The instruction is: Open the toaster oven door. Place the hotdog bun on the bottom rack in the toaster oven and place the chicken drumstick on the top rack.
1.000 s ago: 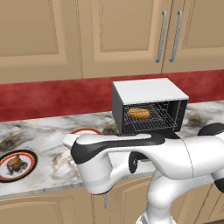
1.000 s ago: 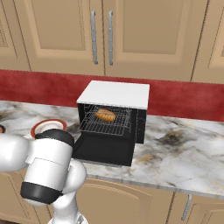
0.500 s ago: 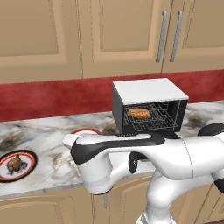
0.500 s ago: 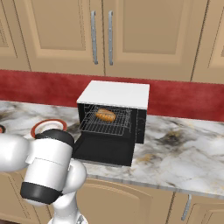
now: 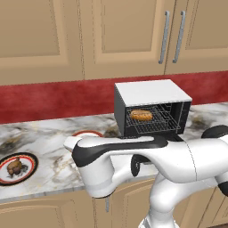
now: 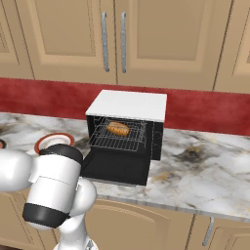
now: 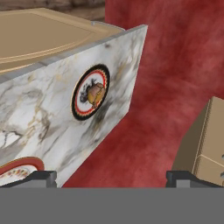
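a simulated kitchen: tan cupboards above a red backsplash, and a marbled table (image 5: 49, 147) that carries everything. nothing in the scene has shifted over the last second; both base views match their earlier pictures, so you are looking at a pause, not a move.

the toaster oven (image 6: 128, 128) stands at the back of the table, with the toaster oven door (image 6: 117, 167) already folded down flat toward you. the hotdog bun (image 6: 117, 128) lies on a wire shelf inside; which shelf is hard to tell, since the two grids blur together at this scale, so do not take the bottom rack as settled. in the left base view the same bun (image 5: 141, 115) sits toward the left of the cavity.

the chicken drumstick (image 5: 14, 166) rests on a dark-rimmed plate (image 5: 26, 156) at the far left of the table, well apart from the oven. a second, red-rimmed plate (image 5: 87, 133) lies between them, partly hidden by the arm.

in the hand view the claw (image 7: 113, 177) has its tips spread wide with nothing between them, looking along the table toward the drumstick (image 7: 96, 92).

judged from this, door and bun are done and the drumstick is your remaining piece. the bulk of the arm covers much of the near table edge in both base views.
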